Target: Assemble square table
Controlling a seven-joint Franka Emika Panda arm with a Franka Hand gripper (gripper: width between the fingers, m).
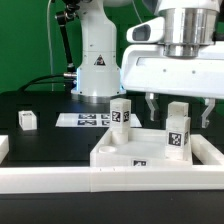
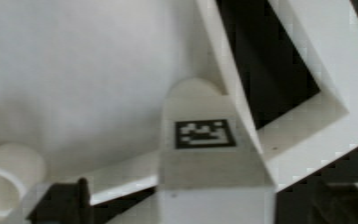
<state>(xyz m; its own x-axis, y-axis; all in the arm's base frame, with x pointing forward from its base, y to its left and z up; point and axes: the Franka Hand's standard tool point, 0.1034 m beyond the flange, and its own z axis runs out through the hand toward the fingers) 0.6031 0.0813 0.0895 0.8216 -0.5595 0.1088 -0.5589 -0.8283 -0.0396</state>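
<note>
The white square tabletop (image 1: 128, 152) lies flat on the black table. It also fills much of the wrist view (image 2: 87, 80). Three white tagged legs stand on it: one at the far left corner (image 1: 120, 113), one at the far right (image 1: 178, 110) and one in front of that (image 1: 178, 138). A fourth leg (image 1: 27, 120) lies loose on the table at the exterior view's left. My gripper (image 1: 178, 108) hangs over the right-hand legs with its fingers wide apart. In the wrist view a tagged leg (image 2: 202, 135) stands between the dark fingers (image 2: 60, 200) of the gripper (image 2: 202, 208), with a gap beside it.
The long white border rail (image 1: 110, 182) runs along the front. The marker board (image 1: 85, 120) lies flat behind the tabletop. The robot base (image 1: 95, 60) stands at the back. A white rounded part (image 2: 7, 175) shows near one finger in the wrist view.
</note>
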